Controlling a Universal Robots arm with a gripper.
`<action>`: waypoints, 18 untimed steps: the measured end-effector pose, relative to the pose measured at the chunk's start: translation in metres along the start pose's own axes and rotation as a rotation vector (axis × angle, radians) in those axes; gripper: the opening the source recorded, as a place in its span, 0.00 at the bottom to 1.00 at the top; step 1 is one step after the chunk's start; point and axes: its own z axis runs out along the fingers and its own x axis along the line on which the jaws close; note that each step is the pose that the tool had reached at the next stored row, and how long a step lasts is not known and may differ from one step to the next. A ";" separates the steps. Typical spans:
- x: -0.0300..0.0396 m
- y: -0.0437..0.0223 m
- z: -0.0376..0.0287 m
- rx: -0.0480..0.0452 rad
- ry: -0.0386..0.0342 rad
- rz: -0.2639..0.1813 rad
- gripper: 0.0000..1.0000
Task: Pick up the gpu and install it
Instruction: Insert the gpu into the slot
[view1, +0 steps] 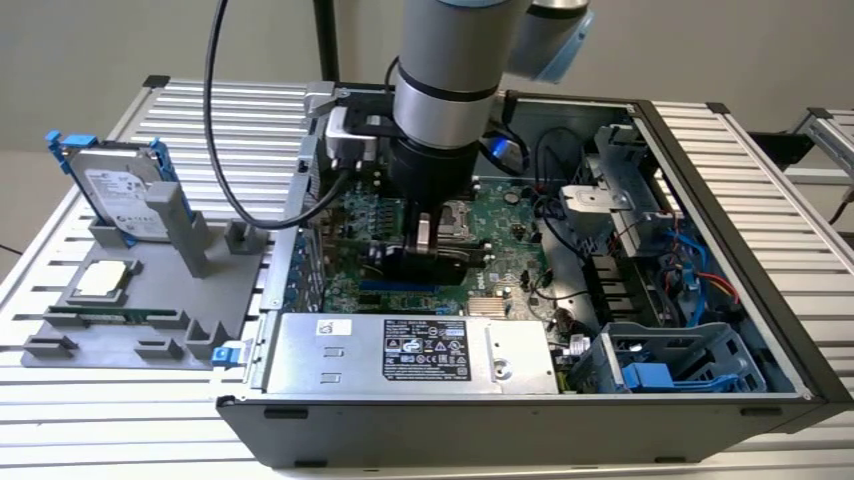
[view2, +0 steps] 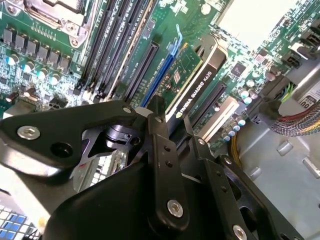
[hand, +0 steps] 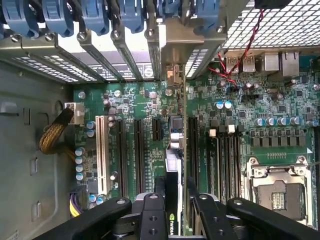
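Inside the open computer case (view1: 747, 200), my gripper (view1: 427, 255) is shut on the gpu (view1: 416, 265) low over the green motherboard (view1: 521, 215). In the second wrist view the gpu (view2: 192, 75) stands on edge between the fingers, black shroud to one side and green board to the other. Its lower edge runs along the blue expansion slot (view2: 160, 75). In the first wrist view the gpu (hand: 173, 160) lines up between the black slots, its silver end toward the rear bracket openings (hand: 165, 55). Whether it sits fully in the slot I cannot tell. The gripper (view2: 172, 117) (hand: 175, 185) holds the card near the middle of its length.
The silver power supply (view1: 400, 350) lies at the case front, with a blue-grey drive cage (view1: 667, 365) beside it. The CPU socket (hand: 277, 192) and memory slots (view2: 115, 35) flank the card. On the exterior view's left, a grey fixture (view1: 147, 300) holds a hard drive (view1: 127, 195).
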 end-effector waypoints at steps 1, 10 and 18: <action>0.0009 -0.0002 0.0002 -0.0004 0.0000 0.000 0.00; 0.0036 -0.0105 -0.0004 -0.0149 0.0011 0.000 0.00; 0.0074 -0.0031 0.0032 -0.0147 0.0010 0.000 0.00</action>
